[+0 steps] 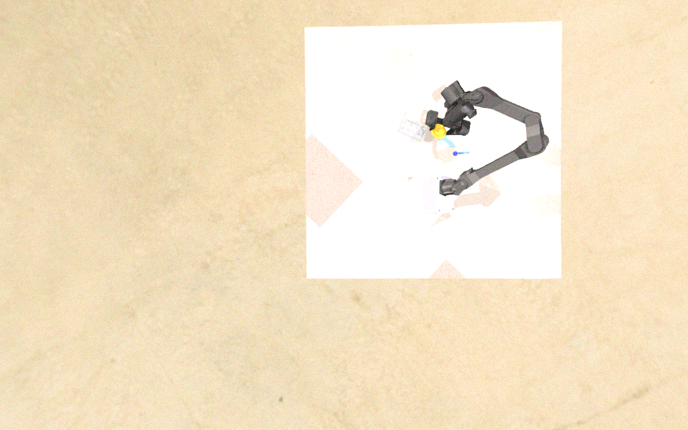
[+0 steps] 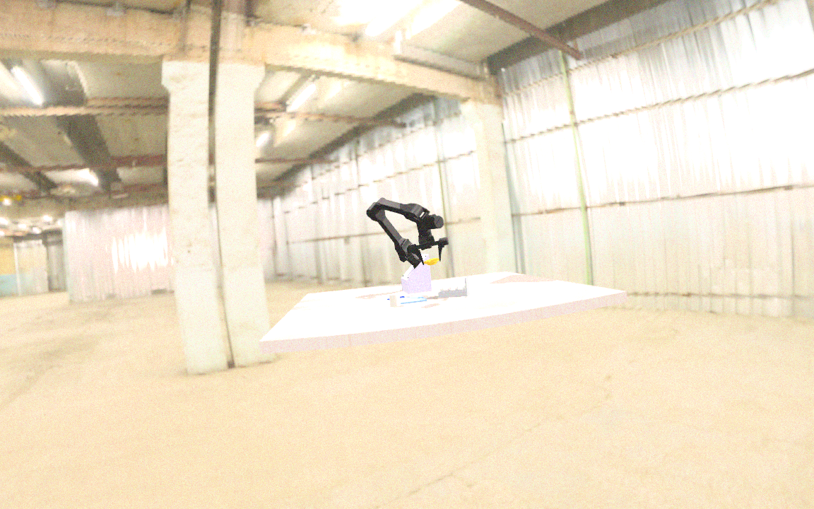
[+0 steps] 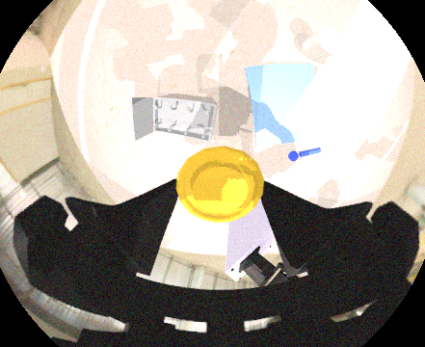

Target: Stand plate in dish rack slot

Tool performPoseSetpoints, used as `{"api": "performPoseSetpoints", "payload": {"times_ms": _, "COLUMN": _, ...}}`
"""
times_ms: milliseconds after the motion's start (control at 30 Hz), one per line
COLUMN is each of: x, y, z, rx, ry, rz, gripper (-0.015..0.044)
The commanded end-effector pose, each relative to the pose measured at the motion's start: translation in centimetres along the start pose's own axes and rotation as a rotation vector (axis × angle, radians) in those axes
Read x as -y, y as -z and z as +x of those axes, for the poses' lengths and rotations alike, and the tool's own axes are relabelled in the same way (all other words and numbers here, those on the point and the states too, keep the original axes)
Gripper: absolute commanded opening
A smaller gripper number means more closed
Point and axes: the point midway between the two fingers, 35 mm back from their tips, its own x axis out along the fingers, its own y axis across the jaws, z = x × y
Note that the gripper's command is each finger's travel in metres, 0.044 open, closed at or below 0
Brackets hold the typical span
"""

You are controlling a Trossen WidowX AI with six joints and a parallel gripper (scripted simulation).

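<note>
The yellow round plate [image 1: 438, 131] [image 2: 431, 261] [image 3: 220, 184] is held above the table, its face toward the wrist camera. My gripper [image 3: 220, 184] is shut on the plate, with one dark finger at each side of its rim. The small grey dish rack [image 1: 415, 128] [image 2: 454, 292] [image 3: 143, 120] stands on the table, lower than the plate. It lies left of the plate in the top view and beyond it, up and to the left, in the wrist view. Its short pegs show, and its slots look empty. The plate is not touching the rack.
A light blue mat [image 1: 447, 141] [image 3: 289, 82] lies on the table below, with a dark blue spoon [image 1: 455, 153] [image 3: 293, 155] near it. A small pale cup [image 2: 395, 301] stands beside the mat. The arm's pale purple base block [image 1: 430, 195] [image 2: 417, 279] stands behind.
</note>
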Motion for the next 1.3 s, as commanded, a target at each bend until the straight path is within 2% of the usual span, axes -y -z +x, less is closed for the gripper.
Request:
{"api": "performPoseSetpoints", "payload": {"times_ms": 0, "x": -0.2, "y": 0.3, "z": 1.2, "rx": -0.054, "ry": -0.049, "rz": -0.076, "gripper": 0.0}}
{"api": "performPoseSetpoints", "payload": {"times_ms": 633, "x": -1.2, "y": 0.7, "z": 5.4, "rx": -0.164, "ry": -0.372, "rz": -0.415, "gripper": 0.0}}
{"api": "performPoseSetpoints", "payload": {"times_ms": 1267, "x": -1.9, "y": 0.2, "z": 8.2, "rx": -0.019, "ry": -0.724, "rz": -0.717, "gripper": 0.0}}
